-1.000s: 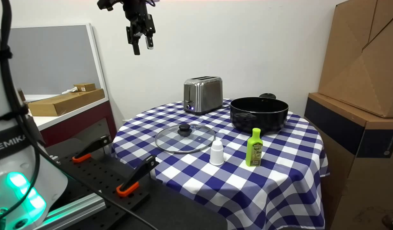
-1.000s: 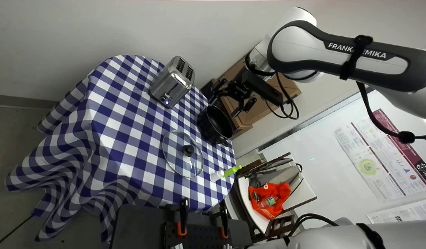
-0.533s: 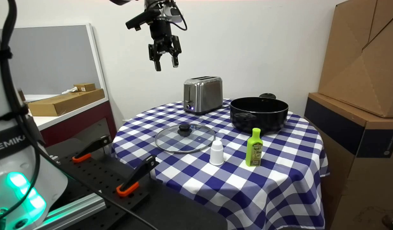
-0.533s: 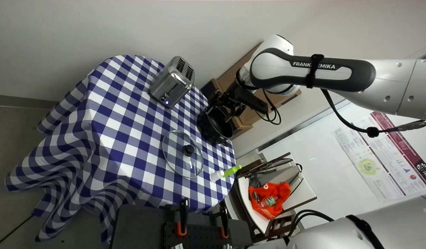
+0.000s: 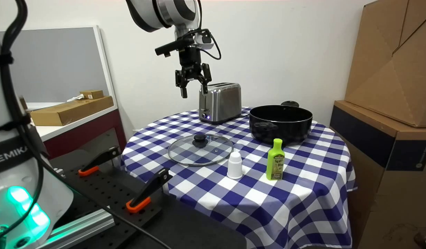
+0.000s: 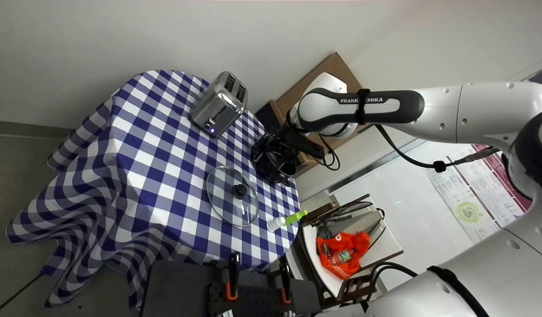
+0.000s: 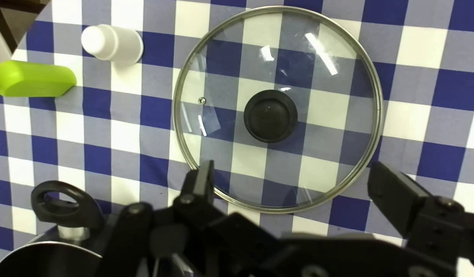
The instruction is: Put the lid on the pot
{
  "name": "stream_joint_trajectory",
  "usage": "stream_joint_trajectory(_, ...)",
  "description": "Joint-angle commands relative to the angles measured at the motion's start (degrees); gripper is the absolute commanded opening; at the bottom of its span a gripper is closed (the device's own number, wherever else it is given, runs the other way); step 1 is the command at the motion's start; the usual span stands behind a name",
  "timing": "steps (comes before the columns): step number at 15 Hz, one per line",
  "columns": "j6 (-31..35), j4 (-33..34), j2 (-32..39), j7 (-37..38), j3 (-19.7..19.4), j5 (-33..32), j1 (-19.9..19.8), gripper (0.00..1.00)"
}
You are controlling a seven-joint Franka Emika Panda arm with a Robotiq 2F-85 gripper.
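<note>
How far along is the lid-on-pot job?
Done: little; the hand is open, and the wrist view shows the lid, knob up, on the checked tablecloth. In progress: nothing held; the hand hangs clear of the lid, probably about to go for the knob. Left: grip, lift, carry and seat the lid; the pot is uncovered.

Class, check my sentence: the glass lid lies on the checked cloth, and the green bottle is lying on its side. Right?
Not quite: the green bottle stands upright, as an exterior view shows. The glass lid does lie on the checked cloth.
</note>
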State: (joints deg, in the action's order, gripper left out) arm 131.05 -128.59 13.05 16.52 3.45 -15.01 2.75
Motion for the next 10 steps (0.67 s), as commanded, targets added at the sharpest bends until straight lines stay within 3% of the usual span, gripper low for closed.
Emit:
stream_joint_trajectory(1, 2.8, 0.7, 3.4, -0.9, -2.4, -2.7, 1.1, 1.00)
stream_joint_trajectory(10, 12.4, 0.5, 12.0, -0.5, -3.7, -5.3, 4.4, 1.00)
